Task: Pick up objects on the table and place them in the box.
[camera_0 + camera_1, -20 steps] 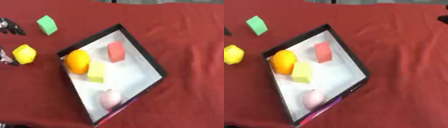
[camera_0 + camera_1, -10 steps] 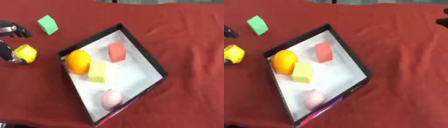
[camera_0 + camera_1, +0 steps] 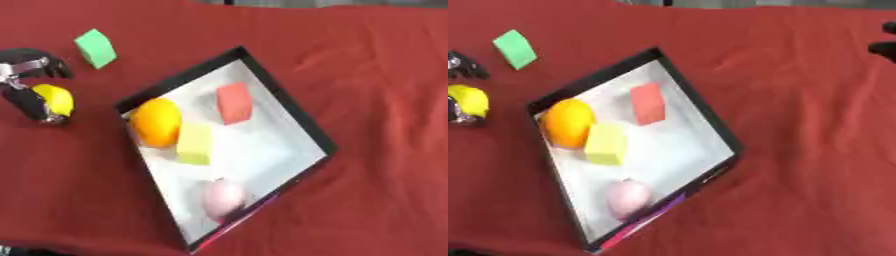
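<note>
A black-rimmed box [image 3: 282, 96] with a white floor lies askew on the red cloth. In it are an orange [image 3: 157, 122], a red block [image 3: 234, 102], a pale yellow block [image 3: 195, 143] and a pink egg-shaped thing [image 3: 224, 196]. A yellow lemon-like object [image 3: 58, 98] sits left of the box, and my left hand [image 3: 28, 80] is curled round it from the left. A green block [image 3: 95, 48] lies on the cloth above it. Only dark fingertips of my right hand [image 3: 885, 40] show at the right edge.
The red cloth [image 3: 367, 75] covers the whole table. A wide stretch of it lies right of the box. The table's far edge runs along the top.
My left hand has moved in from the left edge and closed round the yellow object, which has shifted slightly toward the green block. Everything in the box has stayed put.
</note>
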`<state>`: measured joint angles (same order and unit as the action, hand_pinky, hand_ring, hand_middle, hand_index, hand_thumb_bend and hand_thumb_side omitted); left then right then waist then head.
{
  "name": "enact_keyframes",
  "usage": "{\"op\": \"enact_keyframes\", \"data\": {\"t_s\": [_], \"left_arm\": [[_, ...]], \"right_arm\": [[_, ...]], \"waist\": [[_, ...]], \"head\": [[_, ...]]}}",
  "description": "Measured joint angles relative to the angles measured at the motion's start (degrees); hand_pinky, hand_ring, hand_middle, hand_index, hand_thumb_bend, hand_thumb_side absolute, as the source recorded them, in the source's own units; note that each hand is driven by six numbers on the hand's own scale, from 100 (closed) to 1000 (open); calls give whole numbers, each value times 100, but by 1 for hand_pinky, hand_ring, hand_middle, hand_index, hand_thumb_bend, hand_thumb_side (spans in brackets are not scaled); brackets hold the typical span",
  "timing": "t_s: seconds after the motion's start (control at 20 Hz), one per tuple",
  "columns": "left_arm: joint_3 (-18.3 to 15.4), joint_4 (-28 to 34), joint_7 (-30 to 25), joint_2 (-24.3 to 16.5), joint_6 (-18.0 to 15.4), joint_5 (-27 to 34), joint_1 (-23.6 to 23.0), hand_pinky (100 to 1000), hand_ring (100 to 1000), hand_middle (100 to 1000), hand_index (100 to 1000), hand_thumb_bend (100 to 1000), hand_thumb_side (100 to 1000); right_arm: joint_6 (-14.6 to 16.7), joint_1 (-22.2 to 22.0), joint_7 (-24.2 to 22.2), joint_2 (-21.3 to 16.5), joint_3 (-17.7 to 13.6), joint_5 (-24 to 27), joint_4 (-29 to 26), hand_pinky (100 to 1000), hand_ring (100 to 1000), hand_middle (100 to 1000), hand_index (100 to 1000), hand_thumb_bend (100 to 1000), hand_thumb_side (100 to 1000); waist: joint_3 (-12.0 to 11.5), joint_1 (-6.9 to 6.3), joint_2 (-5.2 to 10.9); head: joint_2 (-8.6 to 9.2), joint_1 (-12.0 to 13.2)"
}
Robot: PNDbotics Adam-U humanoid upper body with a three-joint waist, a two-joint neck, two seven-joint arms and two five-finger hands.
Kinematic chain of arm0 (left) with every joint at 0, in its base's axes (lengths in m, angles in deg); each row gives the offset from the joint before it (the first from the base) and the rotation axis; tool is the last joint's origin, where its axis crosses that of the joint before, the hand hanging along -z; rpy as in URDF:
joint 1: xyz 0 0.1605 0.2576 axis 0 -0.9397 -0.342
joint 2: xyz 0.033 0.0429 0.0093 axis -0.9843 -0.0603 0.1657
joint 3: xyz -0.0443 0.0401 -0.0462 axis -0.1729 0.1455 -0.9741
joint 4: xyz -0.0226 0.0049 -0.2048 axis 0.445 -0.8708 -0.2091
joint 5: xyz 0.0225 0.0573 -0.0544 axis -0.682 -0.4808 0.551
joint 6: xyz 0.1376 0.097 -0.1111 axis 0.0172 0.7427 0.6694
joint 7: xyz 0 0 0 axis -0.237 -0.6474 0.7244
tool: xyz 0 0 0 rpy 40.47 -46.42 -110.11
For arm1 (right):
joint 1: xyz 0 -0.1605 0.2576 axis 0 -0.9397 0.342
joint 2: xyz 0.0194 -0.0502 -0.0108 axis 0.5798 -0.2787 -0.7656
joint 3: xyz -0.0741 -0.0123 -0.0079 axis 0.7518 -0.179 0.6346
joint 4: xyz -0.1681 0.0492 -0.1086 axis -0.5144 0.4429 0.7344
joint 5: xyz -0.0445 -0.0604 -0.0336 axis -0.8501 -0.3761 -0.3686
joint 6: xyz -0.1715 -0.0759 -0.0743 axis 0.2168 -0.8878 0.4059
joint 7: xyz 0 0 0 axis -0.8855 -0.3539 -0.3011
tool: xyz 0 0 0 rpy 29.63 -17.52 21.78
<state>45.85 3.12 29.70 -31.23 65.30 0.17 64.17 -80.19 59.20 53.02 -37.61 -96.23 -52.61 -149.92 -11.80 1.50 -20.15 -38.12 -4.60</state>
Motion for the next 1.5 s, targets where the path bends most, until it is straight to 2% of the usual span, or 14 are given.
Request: {"op": "enact_keyframes", "data": {"t_s": [0.15, 0.2, 0.3, 0.45, 0.5, 0.55, 0.6, 0.7, 0.8, 0.9, 1.25, 1.5], "left_arm": [[-4, 7, -144, -2, 27, -6, -15, 815, 817, 751, 720, 401, 130], [-5, 34, -178, -5, 42, -5, -28, 807, 809, 742, 710, 328, 132], [-21, 115, -251, -34, 72, 16, -64, 800, 804, 734, 703, 266, 148], [-57, 291, -346, -125, 133, 61, -93, 799, 804, 733, 702, 268, 131], [-72, 337, -367, -152, 156, 73, -105, 799, 804, 734, 713, 297, 144], [-83, 377, -375, -170, 180, 81, -108, 804, 809, 744, 751, 372, 198], [-101, 416, -368, -182, 207, 91, -111, 817, 822, 761, 825, 415, 240], [-123, 484, -347, -204, 247, 115, -116, 841, 843, 784, 885, 556, 300], [-149, 559, -342, -212, 259, 115, -121, 859, 855, 792, 893, 651, 308], [-194, 638, -353, -270, 268, 56, -157, 864, 857, 789, 887, 701, 302], [-303, 680, -453, -516, 367, -386, -292, 870, 858, 790, 880, 708, 291], [-321, 511, -491, -524, 383, -509, -317, 863, 855, 784, 871, 655, 300]], "right_arm": [[-10, -11, -10, 1, 1, -4, 0, 924, 736, 776, 829, 100, 558], [-15, -11, -15, 1, 2, -4, 0, 924, 736, 776, 829, 100, 557], [-20, -12, -18, 2, 2, -5, 0, 924, 736, 777, 829, 100, 558], [-21, -13, -19, 2, 2, -5, 0, 925, 736, 777, 829, 100, 558], [-23, -13, -20, 2, 2, -5, 0, 925, 736, 776, 829, 100, 559], [-24, -13, -21, 2, 3, -5, 0, 925, 736, 776, 829, 100, 558], [-26, -13, -23, 2, 4, -5, 0, 925, 736, 776, 828, 100, 557], [-34, -13, -31, 2, 4, -6, 0, 925, 736, 775, 828, 100, 558], [-39, -14, -36, 3, 4, -14, 0, 925, 736, 775, 828, 100, 557], [-39, -20, -37, 6, 4, -30, 0, 926, 736, 776, 828, 100, 557], [-39, -68, -38, 44, 4, -81, 0, 926, 736, 776, 829, 100, 556], [-45, -96, -46, 60, 4, -119, 0, 927, 736, 776, 829, 100, 557]], "waist": [[0, -1, -1], [0, -1, -1], [0, -1, -1], [-6, -14, -1], [-8, -20, -1], [-13, -23, -1], [-17, -24, -1], [-17, -24, -1], [-17, -23, -2], [-19, -22, -2], [-31, -34, -2], [-29, -31, -9]], "head": [[0, 1], [0, 1], [0, 3], [0, 12], [0, 16], [0, 17], [0, 17], [0, 17], [0, 26], [0, 42], [0, 47], [0, 54]]}}
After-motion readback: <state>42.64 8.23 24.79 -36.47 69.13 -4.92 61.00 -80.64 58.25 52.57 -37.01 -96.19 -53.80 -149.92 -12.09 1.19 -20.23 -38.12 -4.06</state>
